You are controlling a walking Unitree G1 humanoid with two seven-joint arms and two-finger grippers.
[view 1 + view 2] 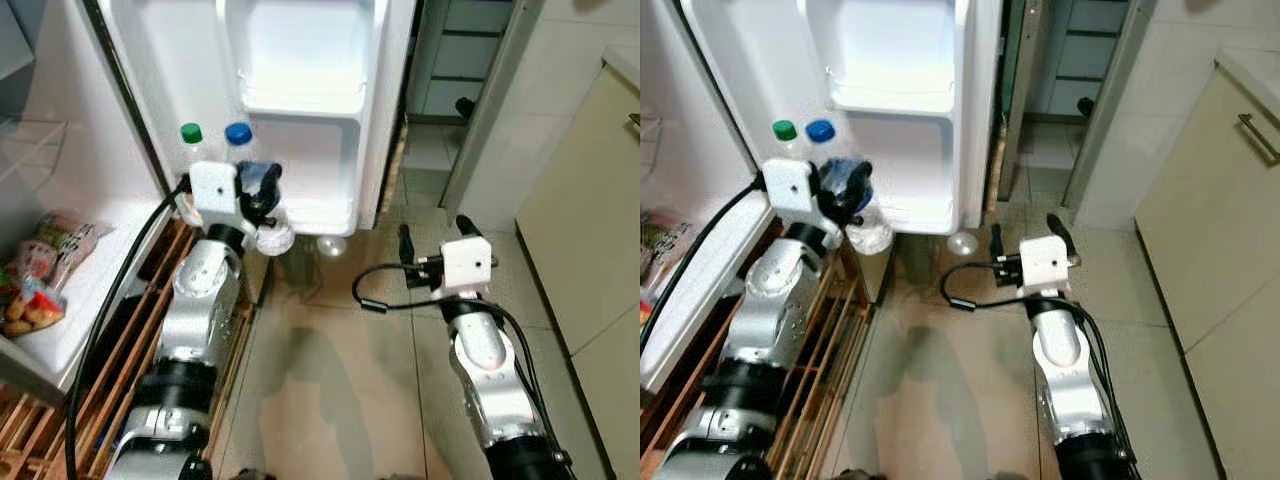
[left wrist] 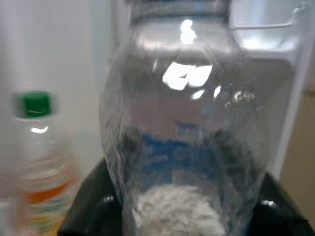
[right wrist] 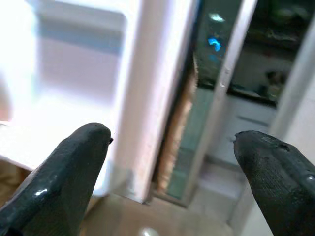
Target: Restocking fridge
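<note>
The left gripper (image 1: 262,192) is clamped around a clear plastic water bottle with a blue label (image 2: 187,147), holding it just in front of the lowest shelf of the open white fridge door (image 1: 310,205). The bottle is held roughly upright, its body pinched between the black fingers (image 2: 93,206), probably so it can be slid in next to the one bottle already standing at the shelf's hinge-side end: a green-capped bottle (image 1: 191,134). The right gripper (image 1: 432,240) hovers over the tiled floor (image 1: 330,380) near the door's free edge, fingers spread and empty, seemingly kept clear. Packaged food (image 1: 35,275) lies on the white fridge shelf (image 1: 85,300) inside, near its front edge.
</note>
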